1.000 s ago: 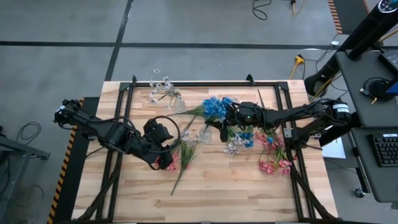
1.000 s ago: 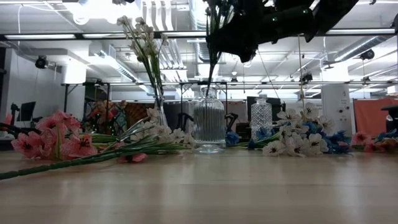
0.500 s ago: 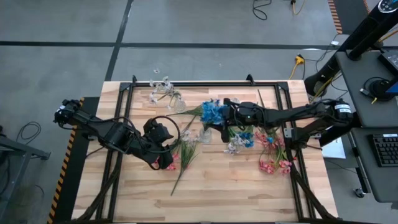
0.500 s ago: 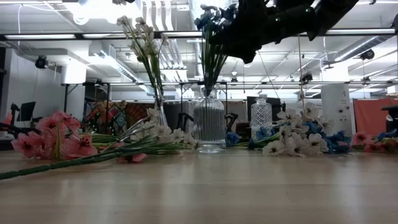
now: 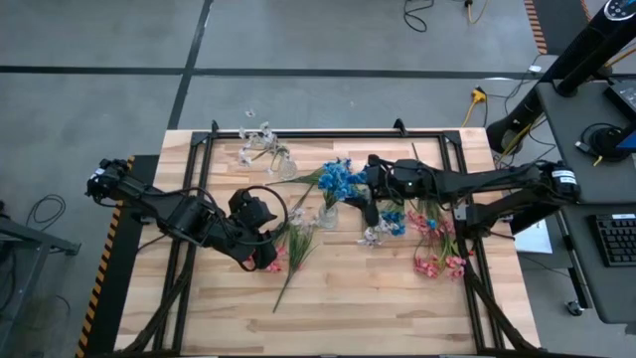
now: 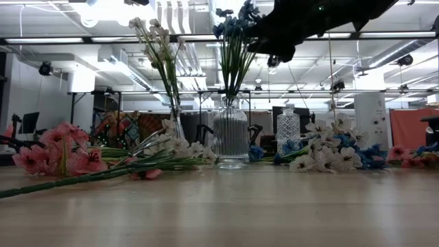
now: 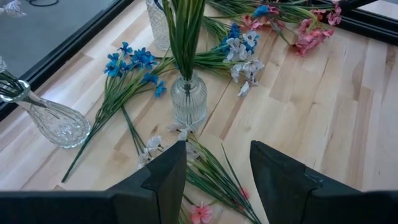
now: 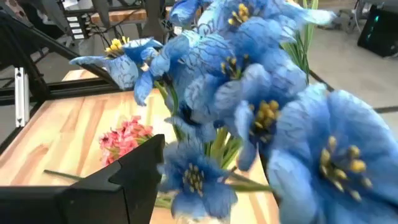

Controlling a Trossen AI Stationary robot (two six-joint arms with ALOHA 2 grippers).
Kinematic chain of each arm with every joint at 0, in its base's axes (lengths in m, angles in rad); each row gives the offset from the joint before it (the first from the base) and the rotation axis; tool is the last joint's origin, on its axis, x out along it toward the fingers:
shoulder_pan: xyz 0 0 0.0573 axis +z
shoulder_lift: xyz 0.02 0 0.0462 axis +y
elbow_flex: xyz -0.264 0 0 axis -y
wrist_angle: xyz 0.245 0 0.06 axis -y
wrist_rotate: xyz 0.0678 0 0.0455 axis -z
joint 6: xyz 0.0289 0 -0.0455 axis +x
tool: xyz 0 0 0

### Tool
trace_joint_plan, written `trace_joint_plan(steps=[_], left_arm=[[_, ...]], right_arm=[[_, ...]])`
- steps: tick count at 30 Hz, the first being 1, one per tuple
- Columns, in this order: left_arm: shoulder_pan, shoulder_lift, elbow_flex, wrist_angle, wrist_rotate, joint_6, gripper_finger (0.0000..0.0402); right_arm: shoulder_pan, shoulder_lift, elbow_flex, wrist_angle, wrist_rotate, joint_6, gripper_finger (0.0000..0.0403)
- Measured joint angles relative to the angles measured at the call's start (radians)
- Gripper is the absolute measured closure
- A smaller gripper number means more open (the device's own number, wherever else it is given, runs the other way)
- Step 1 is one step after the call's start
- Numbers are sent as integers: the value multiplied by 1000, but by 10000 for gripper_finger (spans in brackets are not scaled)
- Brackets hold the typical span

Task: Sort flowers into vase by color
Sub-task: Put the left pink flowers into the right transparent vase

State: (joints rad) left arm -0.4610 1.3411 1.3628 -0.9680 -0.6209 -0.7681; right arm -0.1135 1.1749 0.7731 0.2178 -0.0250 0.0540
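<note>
A bunch of blue flowers (image 5: 338, 180) stands upright with its stems in the ribbed glass vase (image 6: 231, 140) at mid-table. My right gripper (image 5: 371, 187) is open at blossom height, just right of the bunch; the blue blossoms (image 8: 249, 106) fill its wrist view and hide one finger. White flowers (image 6: 156, 41) stand in a second vase (image 5: 283, 164) at the far left. My left gripper (image 7: 217, 168) hovers open above pink and white flowers (image 5: 288, 244) lying on the table. More blue, white and pink sprays (image 5: 417, 234) lie to the right. My right gripper is open around the blossom heads, with one finger (image 8: 134, 171) beside them. I cannot tell whether it touches them, because the blossoms cover the gap.
A cut-crystal vase (image 6: 288, 129) stands behind the ribbed one. A loose blue spray (image 7: 130, 62) lies on the far side of the ribbed vase. A black frame (image 5: 328, 134) borders the table. Bare wood lies along the near edge (image 5: 348, 308).
My right gripper has opened and let go of the blue bunch. The bunch has sunk stems first into the ribbed vase, so its blossoms now show lower. The gripper has drawn back a little toward the table's right edge and slightly up.
</note>
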Motion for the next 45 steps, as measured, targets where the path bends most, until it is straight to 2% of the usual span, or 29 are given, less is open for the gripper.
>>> trace_joint_plan(steps=[12, 17, 20, 28, 36, 45], left_arm=[[0, 0, -26, 0, 21, 0, 240], [0, 0, -76, 0, 166, -1, 240], [-1, 0, -114, 6, 207, -28, 240], [0, 0, -188, 52, 212, -36, 240], [0, 0, -251, 225, 211, 33, 240], [-34, 0, -260, 206, 204, 62, 240]], right_arm=[[0, -126, 0, -154, 1, 57, 149], [0, -185, 0, -297, 0, 134, 149], [0, -217, 0, -422, 0, 166, 149], [0, -244, 0, -672, -1, 273, 154], [0, -241, 0, -800, -2, 384, 163], [11, -235, 0, -864, -137, 645, 169]])
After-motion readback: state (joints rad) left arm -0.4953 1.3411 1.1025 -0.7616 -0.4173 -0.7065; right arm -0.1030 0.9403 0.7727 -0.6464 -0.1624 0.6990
